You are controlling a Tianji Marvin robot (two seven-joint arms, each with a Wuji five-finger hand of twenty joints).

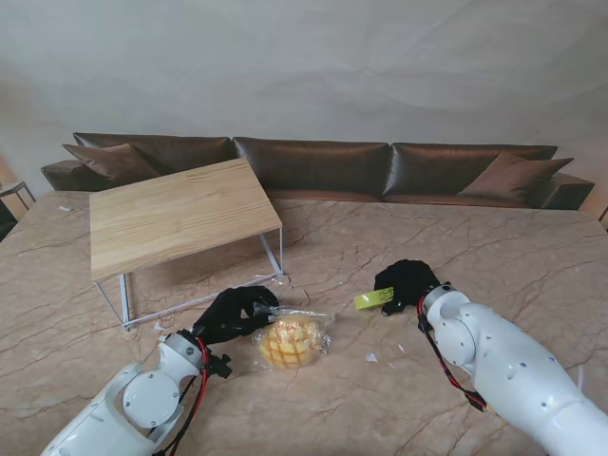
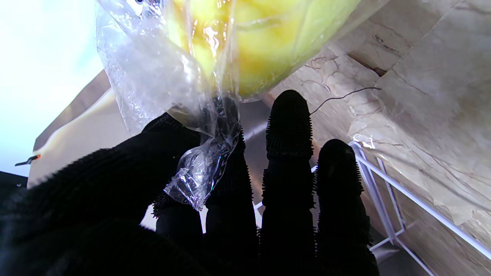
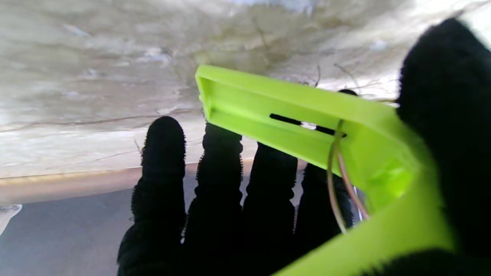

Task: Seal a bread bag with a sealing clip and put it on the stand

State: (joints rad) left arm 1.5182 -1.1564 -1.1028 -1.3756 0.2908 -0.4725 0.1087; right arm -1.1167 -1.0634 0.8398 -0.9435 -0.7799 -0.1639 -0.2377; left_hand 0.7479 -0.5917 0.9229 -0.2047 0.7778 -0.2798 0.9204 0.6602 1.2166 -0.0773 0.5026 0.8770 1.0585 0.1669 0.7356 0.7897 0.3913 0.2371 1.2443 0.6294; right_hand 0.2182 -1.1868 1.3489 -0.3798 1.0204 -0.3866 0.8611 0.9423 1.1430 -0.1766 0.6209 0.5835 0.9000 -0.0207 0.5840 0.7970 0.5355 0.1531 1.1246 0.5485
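Left hand [image 1: 235, 313]: fingers pinched on the twisted neck of the bread bag [image 1: 293, 341].
Bread bag: on the marble worktop [image 1: 380, 408], bun inside.
Right hand [image 1: 407, 283]: gripping the green sealing clip [image 1: 373, 299], right of the bag.
Stand [image 1: 176, 217]: wooden, farther left.

clear bread bag [image 1: 293, 340] with round yellow bun, lying on marble table [image 1: 380, 247] just right of stand; neck gathered. lime-green sealing clip [image 1: 373, 299] farther right, apart from bag. wood-topped white-legged stand [image 1: 176, 217] upright.
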